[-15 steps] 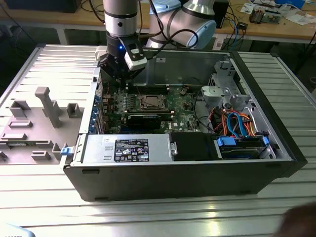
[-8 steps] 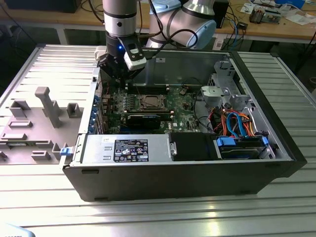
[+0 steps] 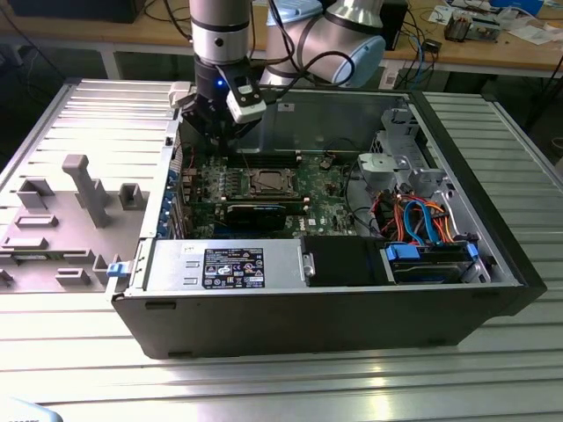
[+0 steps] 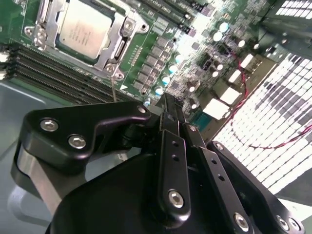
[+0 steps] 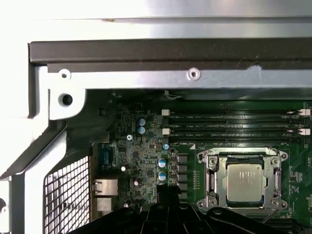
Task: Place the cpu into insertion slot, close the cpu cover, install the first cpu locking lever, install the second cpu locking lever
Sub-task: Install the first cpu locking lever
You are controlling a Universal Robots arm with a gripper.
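cpu (image 5: 246, 182): one, dull silver-grey square, seated in the motherboard (image 5: 146, 156) socket.
cpu cover (image 5: 210, 171): one, silver frame lying flat around the chip.
Gripper (image 4: 168, 105): one, black fingers pressed together, grasping nothing, hung above the board beside the socket.
Arm (image 3: 220, 35): one, upright over the open computer case (image 3: 334, 308).

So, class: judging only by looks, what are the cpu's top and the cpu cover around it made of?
The cpu top looks like dull brushed grey metal, matte with faint print. The cpu cover looks like thin bright stamped steel, with shiny glints along its edges. The exact alloys cannot be told.
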